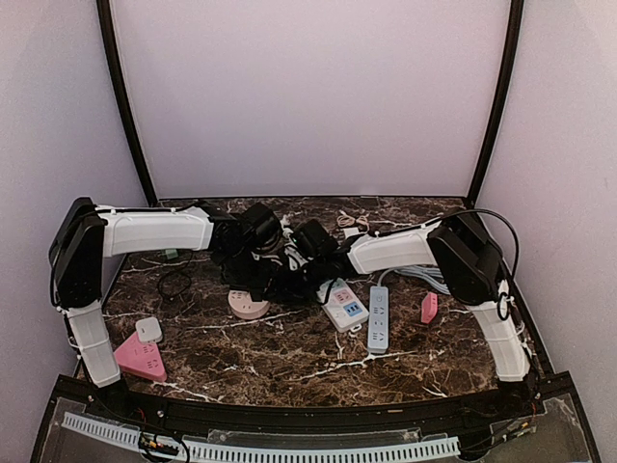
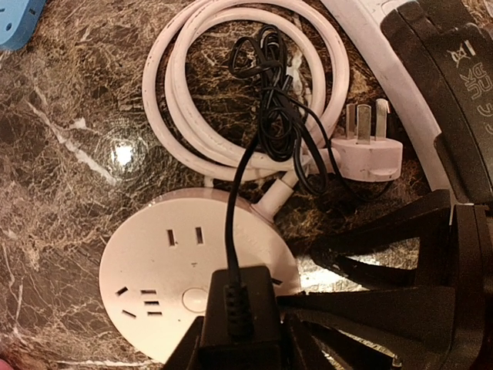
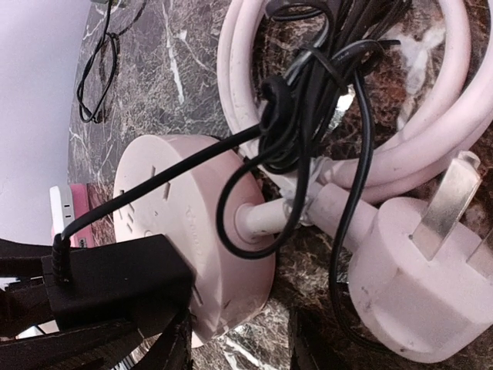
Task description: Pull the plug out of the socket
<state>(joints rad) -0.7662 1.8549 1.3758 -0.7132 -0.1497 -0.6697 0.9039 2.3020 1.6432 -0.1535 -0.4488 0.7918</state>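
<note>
A round pale pink socket [image 1: 248, 305] lies on the marble table; it also shows in the left wrist view [image 2: 158, 281] and the right wrist view [image 3: 192, 231]. A black plug [image 2: 243, 308] with a thin black cord sits against the socket's face; its prongs are hidden. It also shows in the right wrist view [image 3: 115, 281]. My left gripper [image 2: 239, 343] is closing on the plug, one finger on each side. My right gripper [image 3: 239, 351] is open, its fingers on either side of the socket's near rim, not touching it.
The socket's thick white cable lies coiled behind it, ending in a three-pin plug [image 2: 368, 150]. The thin black cord [image 2: 273, 100] is tangled over the coil. Two white power strips [image 1: 344, 305] [image 1: 378, 316], a pink triangular socket [image 1: 142, 357] and a white adapter [image 1: 148, 330] lie around.
</note>
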